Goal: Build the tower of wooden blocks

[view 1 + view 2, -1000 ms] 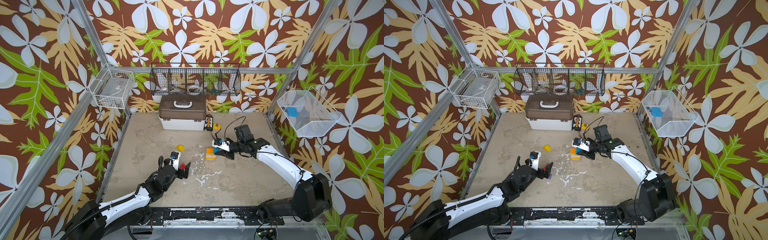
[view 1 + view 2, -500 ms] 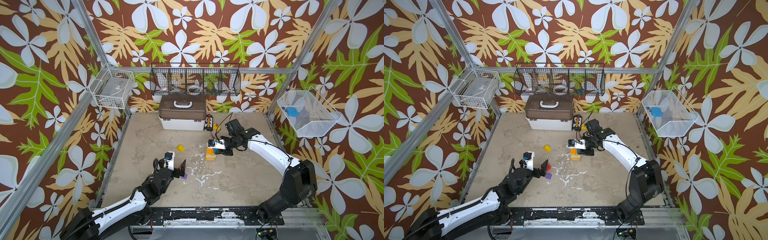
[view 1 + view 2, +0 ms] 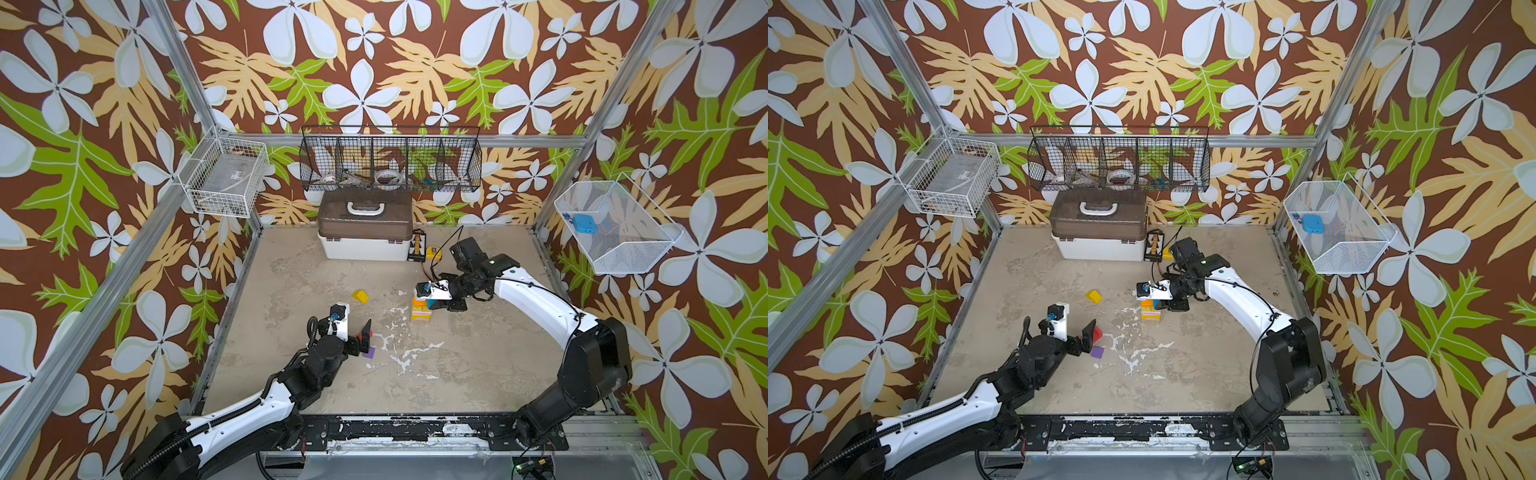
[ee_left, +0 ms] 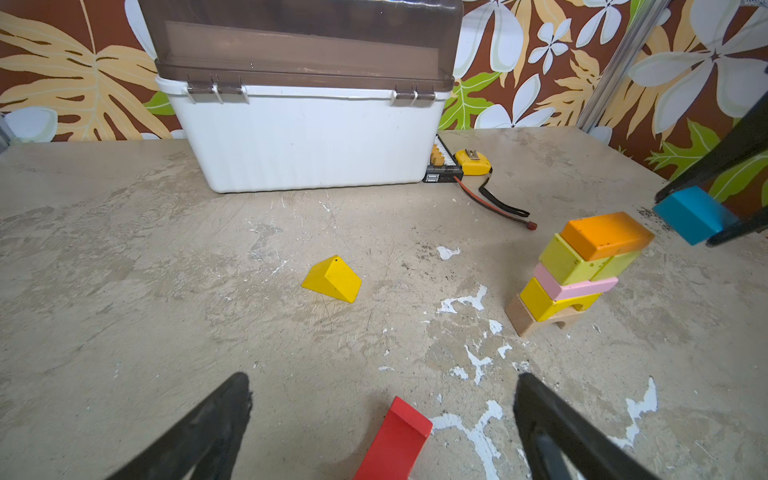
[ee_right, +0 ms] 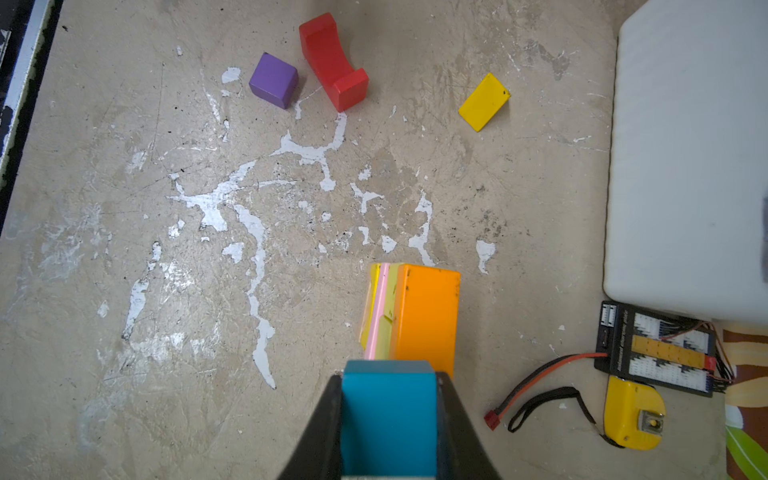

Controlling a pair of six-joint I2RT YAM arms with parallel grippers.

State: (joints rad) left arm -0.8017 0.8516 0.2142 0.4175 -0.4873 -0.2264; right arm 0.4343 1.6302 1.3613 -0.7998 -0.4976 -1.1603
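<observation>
The tower (image 4: 577, 270) stands upright in five layers, orange on top, in front of the white box (image 4: 307, 141). The right gripper (image 5: 388, 384) grips one teal block (image 4: 690, 214) beside the tower's top. One yellow wedge (image 4: 332, 278) lies in front of the box. One red arch (image 5: 332, 62) and one purple cube (image 5: 273, 80) lie farther from it; the left wrist view misses the cube. The left gripper (image 4: 382, 382) is empty, its jaws spread wide at the arch.

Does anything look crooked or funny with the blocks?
Yes, but not the tower: the orange block on top sits about flush with the layers below, and so does the pink slab. The red arch lies tipped on its side on the table.
</observation>
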